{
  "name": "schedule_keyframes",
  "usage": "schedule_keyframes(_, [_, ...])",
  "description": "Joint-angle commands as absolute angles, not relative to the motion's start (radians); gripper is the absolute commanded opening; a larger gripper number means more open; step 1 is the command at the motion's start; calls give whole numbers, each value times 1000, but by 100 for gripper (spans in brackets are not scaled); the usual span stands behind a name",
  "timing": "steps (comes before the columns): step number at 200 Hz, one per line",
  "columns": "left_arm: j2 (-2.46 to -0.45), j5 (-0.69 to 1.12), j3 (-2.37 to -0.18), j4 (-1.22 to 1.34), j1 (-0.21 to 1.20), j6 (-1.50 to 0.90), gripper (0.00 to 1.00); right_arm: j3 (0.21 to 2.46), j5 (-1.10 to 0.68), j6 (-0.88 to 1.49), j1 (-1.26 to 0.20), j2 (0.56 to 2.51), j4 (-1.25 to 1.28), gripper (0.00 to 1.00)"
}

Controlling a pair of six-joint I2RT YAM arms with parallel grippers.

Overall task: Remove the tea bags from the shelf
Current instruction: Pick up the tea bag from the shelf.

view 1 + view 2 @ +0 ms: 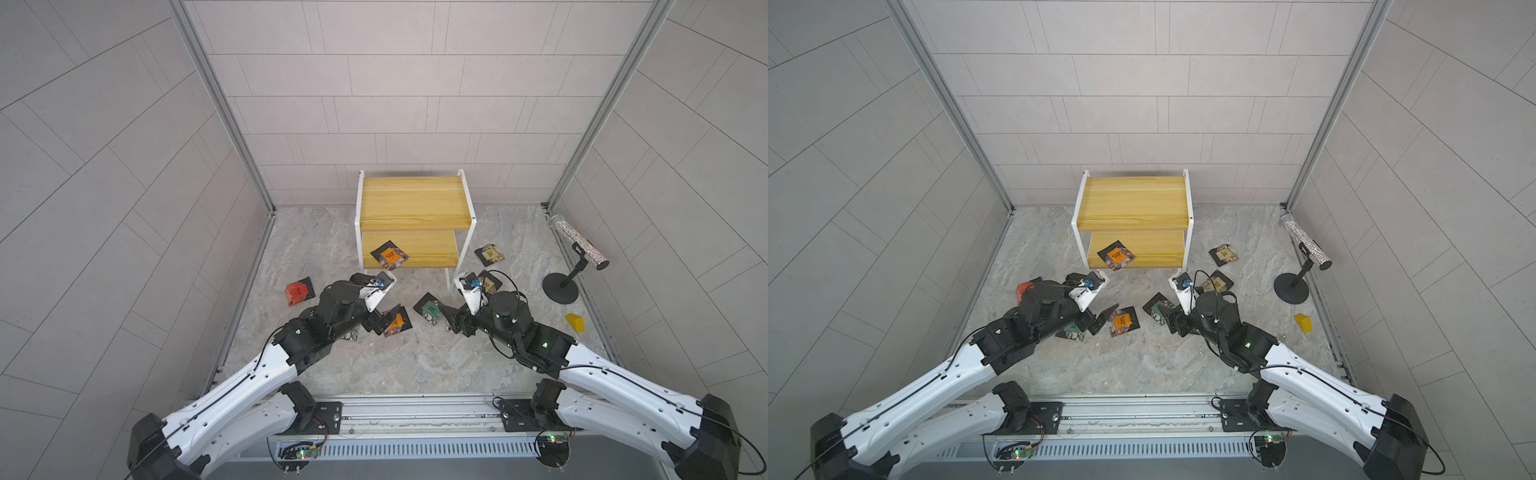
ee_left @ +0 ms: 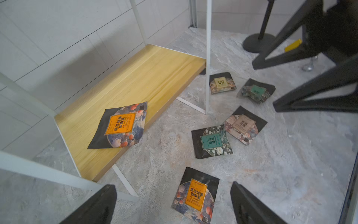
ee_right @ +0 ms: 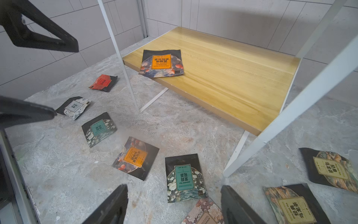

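Tea bags (image 1: pixel 430 311): orange-labelled bag (image 1: pixel 389 257) on the shelf's lower board (image 1: pixel 432 249).
Left end effector (image 2: pixel 173 190) and right end effector (image 3: pixel 174 189) gape empty; you find the white-labelled bag (image 3: pixel 74 107) only in the right wrist view.

The shelf's (image 1: pixel 413 199) lower board (image 1: pixel 432 249) carries one orange tea bag (image 1: pixel 390 257), near-left. The marbled tabletop (image 1: pixel 415 365) carries the shelf, scattered tea bags (image 1: pixel 297 292), a stand (image 1: pixel 560 289) and a yellow block (image 1: pixel 575 322).

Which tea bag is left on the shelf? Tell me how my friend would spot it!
Find the yellow shelf against the back wall and look at its lower board. One tea bag lies near that board's front edge, with an orange label. The only other orange-labelled bag lies down on the grey table, like all the rest.
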State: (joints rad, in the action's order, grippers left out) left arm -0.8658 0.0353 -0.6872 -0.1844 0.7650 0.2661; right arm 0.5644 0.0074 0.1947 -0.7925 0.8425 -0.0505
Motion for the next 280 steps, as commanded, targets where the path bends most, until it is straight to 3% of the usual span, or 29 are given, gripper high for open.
schedule_keyframes(1, [-897,15,-679,-111,777,368,100,547,14,209,-790,824,-46,79])
schedule_keyframes(118, [-1183,-129,-762,75,767,546,91,517,35,217,-790,795,-39,79])
schedule_keyframes(280, [-1371,-90,-836,145,666,559,76,499,38,234,-788,769,-49,79])
